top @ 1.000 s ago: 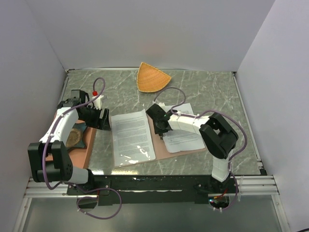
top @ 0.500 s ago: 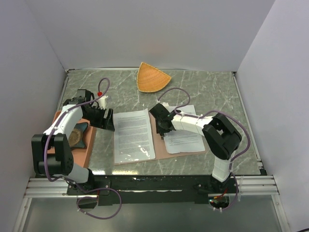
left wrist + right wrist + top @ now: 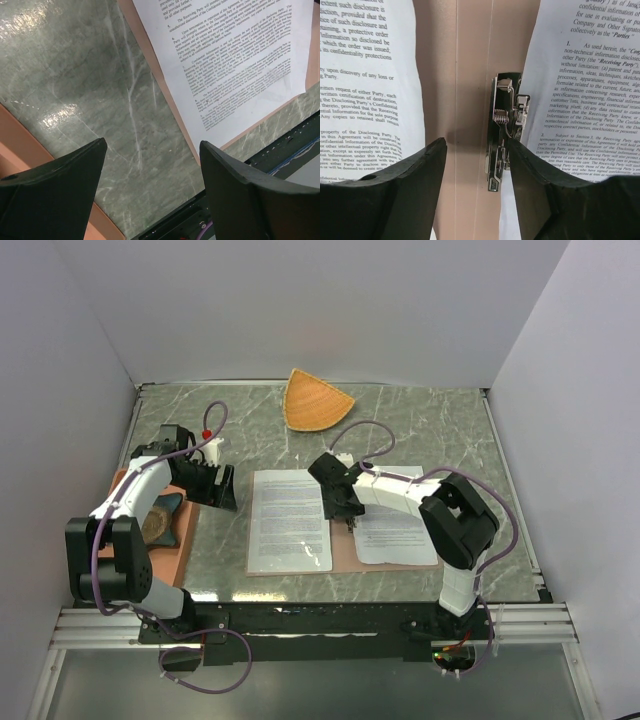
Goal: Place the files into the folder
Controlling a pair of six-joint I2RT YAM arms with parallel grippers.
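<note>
One folder (image 3: 342, 545): it lies opened flat on the marble table (image 3: 440, 430). A second ago its left half is skewed. Now both halves are down and square to the near edge.
Two files: the left sheet (image 3: 288, 520) rests on the left half and the right sheet (image 3: 398, 535) on the right half. Both sit inside the folder's outline, with a brown margin showing along the near edge. The left sheet no longer shows the curl and glare of the earlier view.
Right gripper (image 3: 340, 508): it hovers low over the spine, between the two sheets. Its jaws have just spread and are released, with nothing between them. In the wrist view the fingers straddle the bare spine strip.
Left gripper (image 3: 222, 490): it is parked just off the folder's left edge, near the salmon tray (image 3: 175, 555). Its jaws are wide apart and empty, over bare marble. It has not moved in the last half second.
Clip (image 3: 504, 132): a metal clip sits right of the spine, at the right sheet's inner edge. We cannot tell whether it pins the paper.
Reading: we judge that the right arm has just shifted the open folder straight and let go. The files are in place on the open folder. Securing the sheets and closing the cover look like what remains.
</note>
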